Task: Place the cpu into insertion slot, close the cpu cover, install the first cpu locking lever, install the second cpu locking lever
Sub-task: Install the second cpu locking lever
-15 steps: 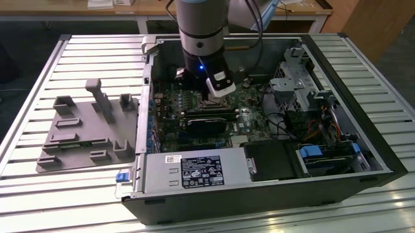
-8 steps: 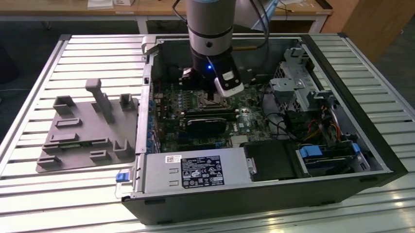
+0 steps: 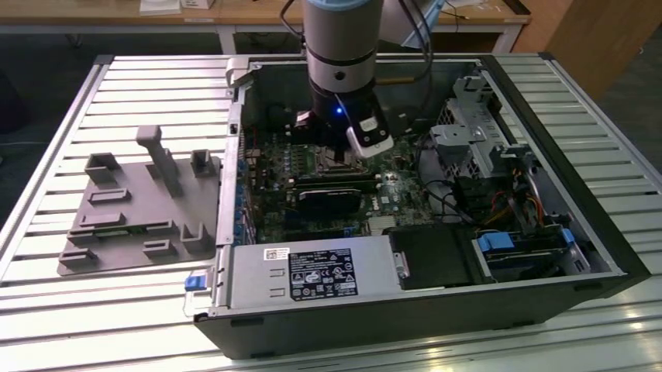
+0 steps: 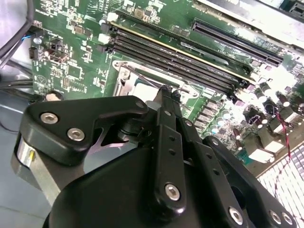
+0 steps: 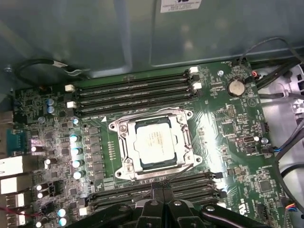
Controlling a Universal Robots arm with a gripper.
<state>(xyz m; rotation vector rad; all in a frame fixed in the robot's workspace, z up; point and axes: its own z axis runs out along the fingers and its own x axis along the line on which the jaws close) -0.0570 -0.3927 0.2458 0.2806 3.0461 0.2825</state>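
Black and close against the lens, the gripper (image 4: 166, 92) fills the near part of the second wrist view, its two fingers (image 4: 164, 142) pressed flat together with nothing between them; the first wrist view shows the same closed fingertips (image 5: 163, 191) meeting just above a bank of long black memory slots (image 5: 152, 190).

Largest in the exterior view is the slatted metal table (image 3: 83, 310); on it lies the open computer case (image 3: 414, 256) with the arm (image 3: 339, 46) reaching down into it; on the exterior view's left, beside the case, rests a grey moulded fixture tray (image 3: 135, 209); a silver power supply box (image 3: 310, 271) sits at the case's near edge.

Inside, the green motherboard (image 5: 228, 142) spreads across both wrist views; a second bank of memory slots (image 5: 133, 92) runs along the far side of the socket.

At the board's middle sits the insertion slot (image 5: 124, 170), its silvery rim visible; the cpu cover (image 5: 183, 137) lies flat over it, framing the chip; the cpu (image 5: 154, 142) rests in the slot, its pale metal face showing through the cover's cut-out.

A thin wire lever (image 5: 183, 168) runs along the socket's edge nearest the gripper; whether it is latched I cannot tell; the closed fingertips hover near this edge, apart from the chip.
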